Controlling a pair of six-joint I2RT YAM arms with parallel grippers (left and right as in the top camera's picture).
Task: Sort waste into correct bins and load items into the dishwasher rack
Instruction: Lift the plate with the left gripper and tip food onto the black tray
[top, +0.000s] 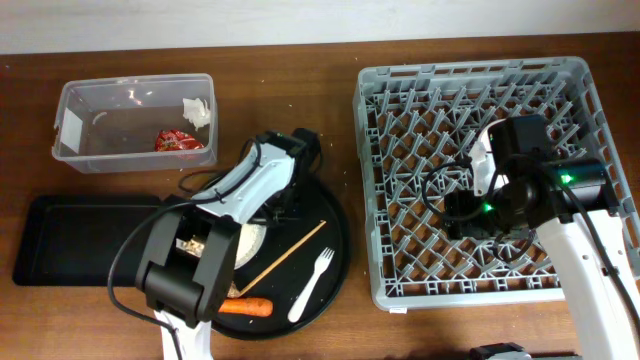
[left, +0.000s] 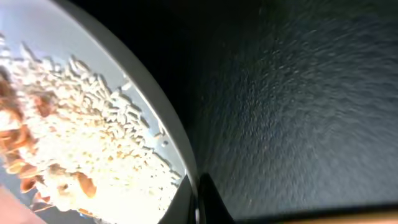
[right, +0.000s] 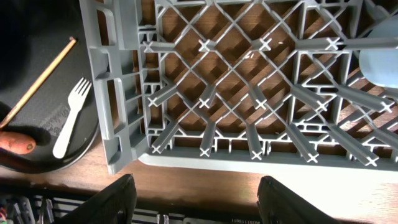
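Observation:
My left gripper is shut on the rim of the white plate, which holds beige nut shells and crumbs. In the overhead view the plate lies on the round black tray under my left arm. The wooden stick, white fork and carrot lie on that tray. The red wrapper and white tissue are in the clear tub. My right gripper is open and empty above the front edge of the dishwasher rack. A light-blue cup sits in the rack.
The shallow black rectangular tray lies left of the round black tray. My left arm covers most of the plate from above. The right wrist view also shows the fork, stick and carrot tip.

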